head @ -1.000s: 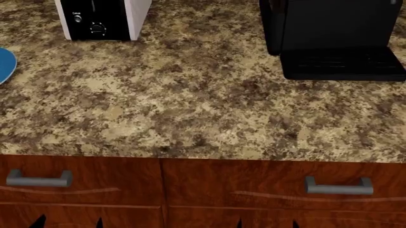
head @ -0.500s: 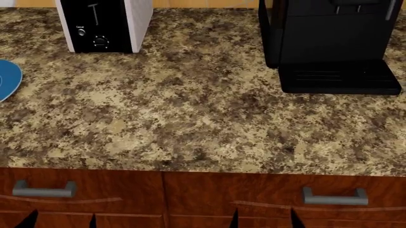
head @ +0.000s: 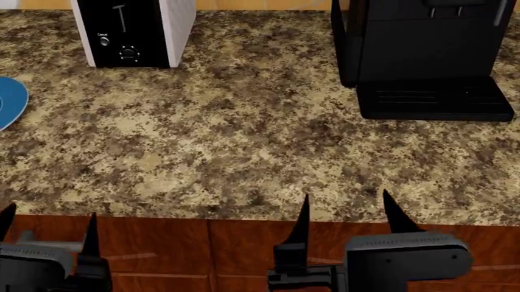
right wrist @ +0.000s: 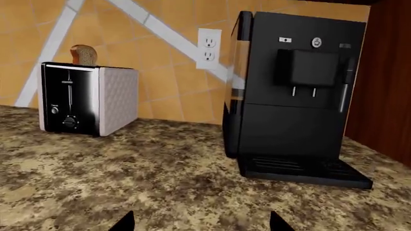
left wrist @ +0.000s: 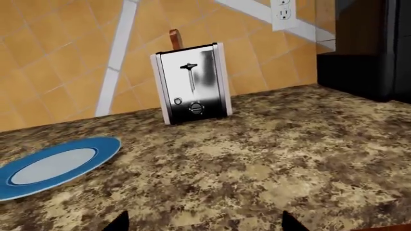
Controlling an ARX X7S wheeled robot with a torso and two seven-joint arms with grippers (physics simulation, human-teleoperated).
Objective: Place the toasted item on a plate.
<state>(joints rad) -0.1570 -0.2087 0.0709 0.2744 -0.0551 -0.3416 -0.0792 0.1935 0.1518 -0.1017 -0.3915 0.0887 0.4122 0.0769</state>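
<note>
fingers of the left gripper (head: 47, 226) and right gripper (head: 345, 210) stand apart, empty, at the table (head: 243, 140) edge. the toasted item (right wrist: 83, 55) sits in the toaster (right wrist: 86, 98); the plate (left wrist: 57, 166) lies beside the toaster. nothing done yet.

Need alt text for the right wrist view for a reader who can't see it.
A slice of toast sticks up from a black and white toaster on a speckled granite counter. A black coffee machine stands beside it, apart, before an orange tiled wall with a white outlet. Two dark tips of the right claw show, spread open.
</note>
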